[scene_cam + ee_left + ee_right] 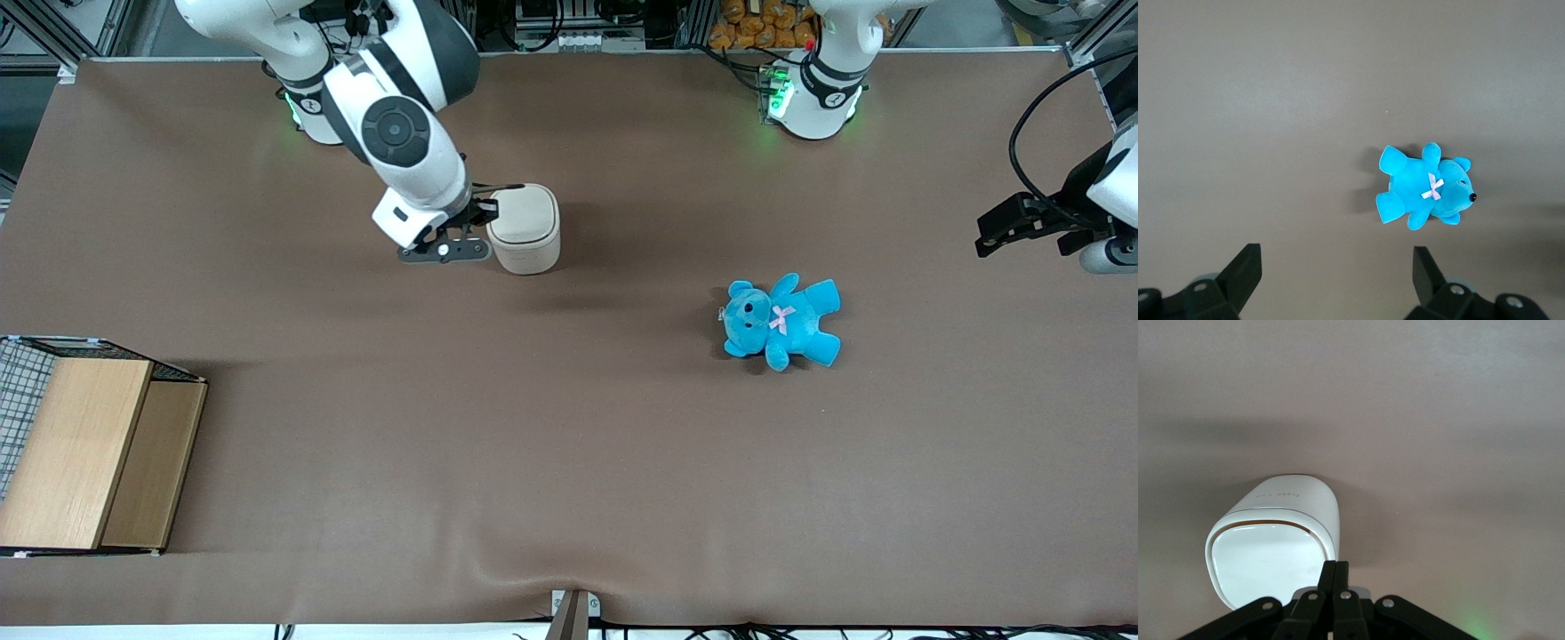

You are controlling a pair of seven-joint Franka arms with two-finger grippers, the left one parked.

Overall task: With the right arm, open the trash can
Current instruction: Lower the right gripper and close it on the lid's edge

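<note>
Gripper [1335,577] fingers together, above trash can [524,228] lid edge. Lid closed. Judged light, smooth plastic, tip-prone on worktop [569,444]; best pressed at lid rim.

A blue teddy bear [781,321] lies well apart from the wooden box [84,452]

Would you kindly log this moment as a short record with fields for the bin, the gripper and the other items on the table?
trash can: upright on the table, lid down
gripper: above the lid's edge, fingers shut together
teddy bear: blue, lying toward the parked arm's end of the table
wooden box: nearer the front camera, at the working arm's end
</note>
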